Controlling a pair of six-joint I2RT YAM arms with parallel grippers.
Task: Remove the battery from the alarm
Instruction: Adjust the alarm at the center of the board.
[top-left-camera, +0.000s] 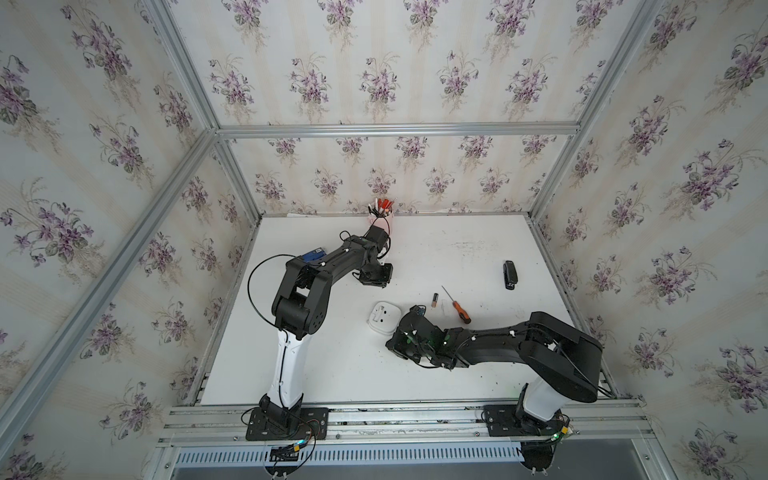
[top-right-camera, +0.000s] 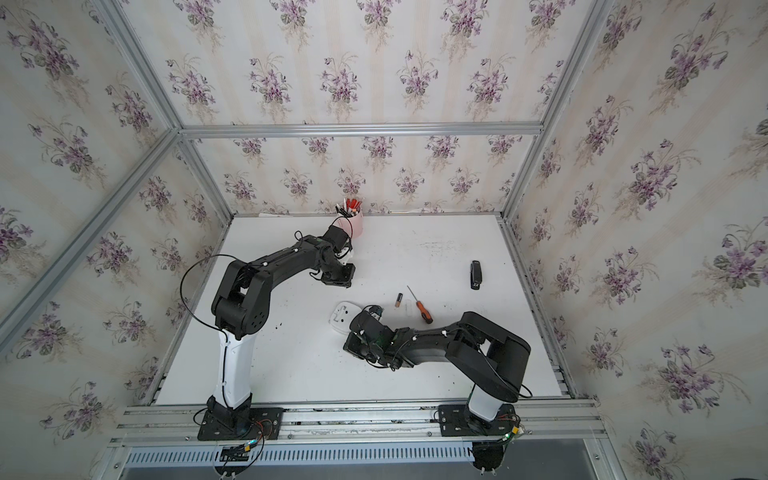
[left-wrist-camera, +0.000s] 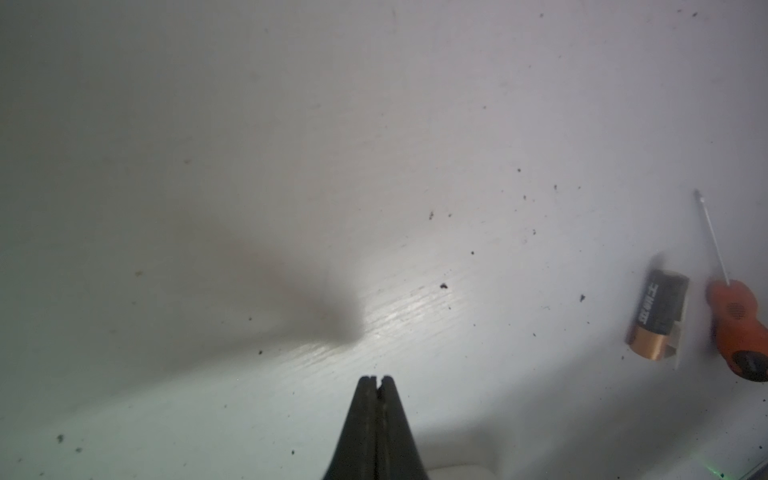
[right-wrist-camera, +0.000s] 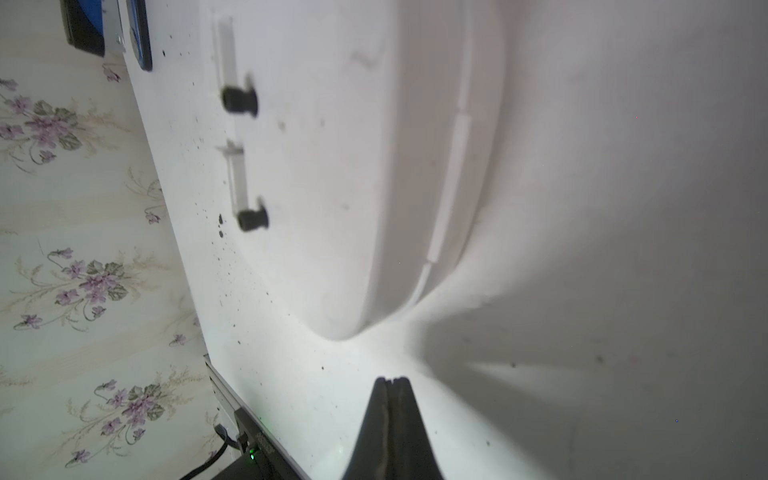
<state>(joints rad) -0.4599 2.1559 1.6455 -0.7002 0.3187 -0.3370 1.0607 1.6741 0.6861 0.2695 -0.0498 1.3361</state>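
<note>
The battery (top-left-camera: 434, 300) is out of the alarm (top-left-camera: 384, 318) and lying flat on the table (top-left-camera: 332, 365), about mid-table and a bit toward the right edge. It sits between the alarm and the orange-handled screwdriver (top-left-camera: 457, 305), touching neither one. Its copper end points toward the front edge.

The alarm is lying back-up around the middle of the table, and the right arm's wrist covers its near right corner in both top views. The right gripper (right-wrist-camera: 392, 380) has its jaws pressed together with nothing in them. Its tip is close to the alarm's rounded corner but not touching it.

The left gripper (left-wrist-camera: 376, 379) is pinched together too and empty, over bare table toward the back edge, near the pink pen cup (top-left-camera: 380, 218). From its wrist view the battery and screwdriver show off to one side, well apart from the tip. There's also a black stapler-looking thing (top-left-camera: 509, 274) over by the right edge.
</note>
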